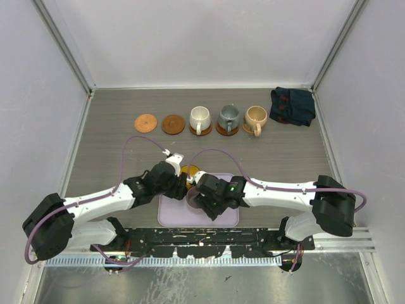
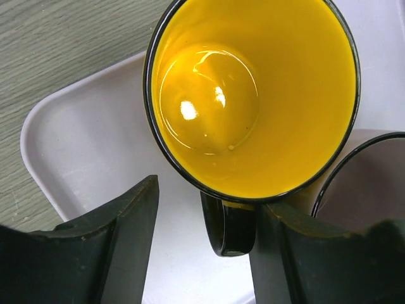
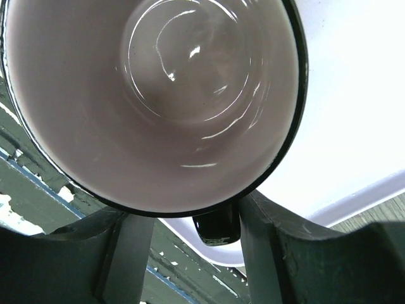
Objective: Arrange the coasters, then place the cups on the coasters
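Left gripper (image 2: 209, 197): jaws part open, straddling the handle (image 2: 229, 229) of the yellow cup (image 2: 253, 95). A gap showed on one side, so nothing was clamped.

Right gripper (image 3: 188, 215): also part open, around the handle (image 3: 216, 229) of the purple cup (image 3: 158, 95), with no grip made.

Both cups stood upright, side by side, on the tray (image 2: 76, 145) near the arm bases. The handles were likely chosen because the cup bodies looked too wide for the jaws.

Far row: five coasters (image 1: 173, 124) laid out. Three carried the white cup (image 1: 200, 118), green cup (image 1: 228, 117) and beige cup (image 1: 255, 118). The two at the left were bare, presumably for these two cups.
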